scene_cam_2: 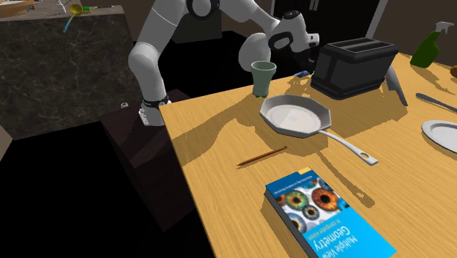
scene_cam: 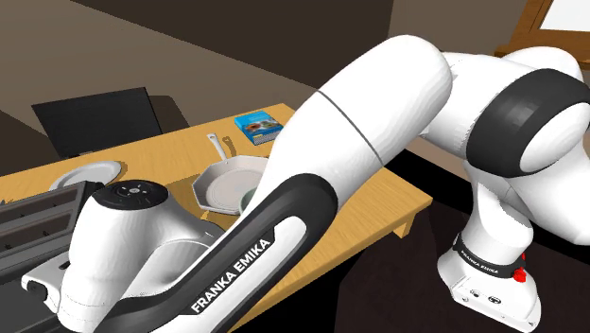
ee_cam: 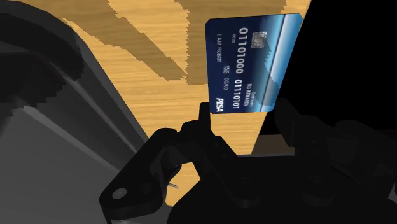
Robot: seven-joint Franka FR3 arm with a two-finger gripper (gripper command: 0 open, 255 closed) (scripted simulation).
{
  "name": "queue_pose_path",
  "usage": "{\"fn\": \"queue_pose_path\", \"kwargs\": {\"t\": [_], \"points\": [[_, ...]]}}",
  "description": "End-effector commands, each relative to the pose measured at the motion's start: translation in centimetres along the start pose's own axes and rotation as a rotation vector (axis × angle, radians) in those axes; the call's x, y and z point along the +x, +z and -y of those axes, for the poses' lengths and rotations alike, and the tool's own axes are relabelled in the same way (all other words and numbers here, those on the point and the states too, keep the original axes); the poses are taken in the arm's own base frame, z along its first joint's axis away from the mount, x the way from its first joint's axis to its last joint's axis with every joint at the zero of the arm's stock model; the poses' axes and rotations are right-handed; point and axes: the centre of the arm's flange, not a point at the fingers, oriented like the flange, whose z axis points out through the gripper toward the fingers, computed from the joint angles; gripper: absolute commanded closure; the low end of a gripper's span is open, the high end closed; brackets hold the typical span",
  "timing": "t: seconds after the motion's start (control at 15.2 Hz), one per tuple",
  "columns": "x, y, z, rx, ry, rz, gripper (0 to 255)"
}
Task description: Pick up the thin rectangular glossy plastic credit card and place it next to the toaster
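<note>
A dark blue credit card (ee_cam: 251, 60) with white numbers stands between my gripper's (ee_cam: 245, 111) two black fingers, which clasp its near end. It hangs over the wooden table (ee_cam: 159, 38) close to the table's edge. The dark toaster (ee_cam: 44, 114) looms right beside the gripper. In the second exterior view the card (scene_cam_2: 302, 73) is a small blue sliver under my gripper (scene_cam_2: 301, 64), between the green cup (scene_cam_2: 264, 77) and the toaster (scene_cam_2: 355, 66), just above the table's far edge. In the shoulder view the toaster (scene_cam: 38, 227) sits at the left, behind the arm.
A pale octagonal pan (scene_cam_2: 296, 116) with a long handle lies near the cup. A pencil (scene_cam_2: 261, 156) and a blue book (scene_cam_2: 326, 216) lie closer to the camera. A green spray bottle (scene_cam_2: 432, 44), a plate (scene_cam_2: 443, 135) and a knife (scene_cam_2: 395, 86) lie beyond the toaster.
</note>
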Motion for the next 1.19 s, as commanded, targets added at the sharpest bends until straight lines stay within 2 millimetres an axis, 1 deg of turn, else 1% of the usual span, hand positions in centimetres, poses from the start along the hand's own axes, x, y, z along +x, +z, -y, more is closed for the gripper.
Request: {"fn": "queue_pose_path", "kwargs": {"t": [0.0, 0.33, 0.4, 0.73, 0.92, 0.99, 1.12], "points": [[-0.1, 0.1, 0.0, 0.000, 0.000, 0.000, 255], [-0.1, 0.1, 0.0, 0.000, 0.000, 0.000, 255], [-0.1, 0.1, 0.0, 0.000, 0.000, 0.000, 0], [-0.1, 0.1, 0.0, 0.000, 0.000, 0.000, 0], [-0.1, -3.9, 0.0, 0.000, 0.000, 0.000, 0], [-0.1, -4.9, 0.0, 0.000, 0.000, 0.000, 0], [-0.1, -4.9, 0.0, 0.000, 0.000, 0.000, 0]]}}
